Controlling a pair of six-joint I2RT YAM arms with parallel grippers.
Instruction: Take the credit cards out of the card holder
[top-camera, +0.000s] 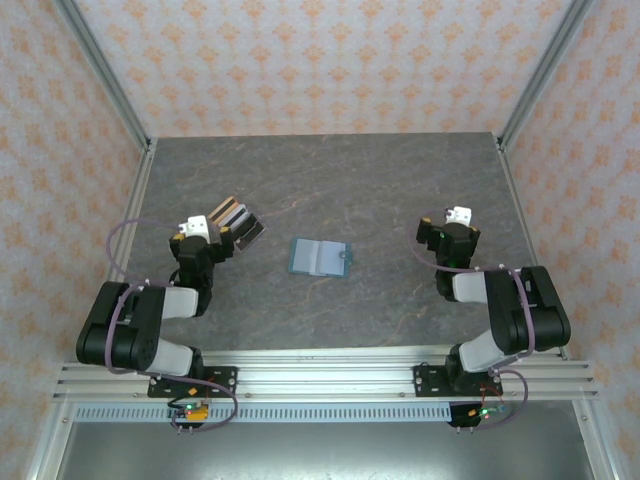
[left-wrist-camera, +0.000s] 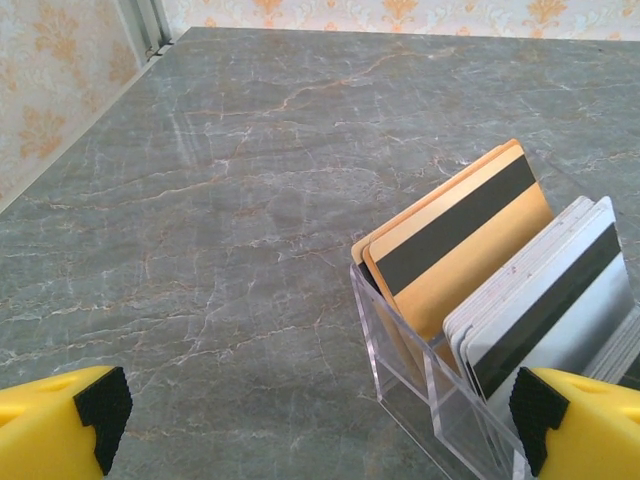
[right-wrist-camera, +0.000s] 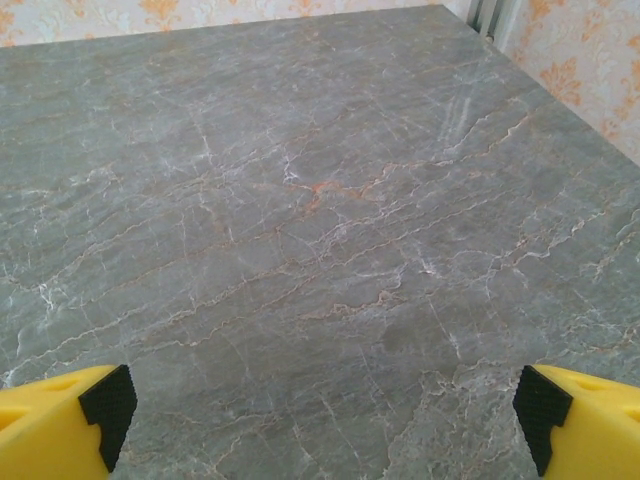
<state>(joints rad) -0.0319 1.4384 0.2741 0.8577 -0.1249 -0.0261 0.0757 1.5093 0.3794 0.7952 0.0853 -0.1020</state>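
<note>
cards (left-wrist-camera: 470, 240) just fwd-right of l gripper (left-wrist-camera: 320, 410)

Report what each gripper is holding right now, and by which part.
Nothing is held. The left gripper stands open by the clear stand of credit cards; the right gripper is open above the table.
</note>
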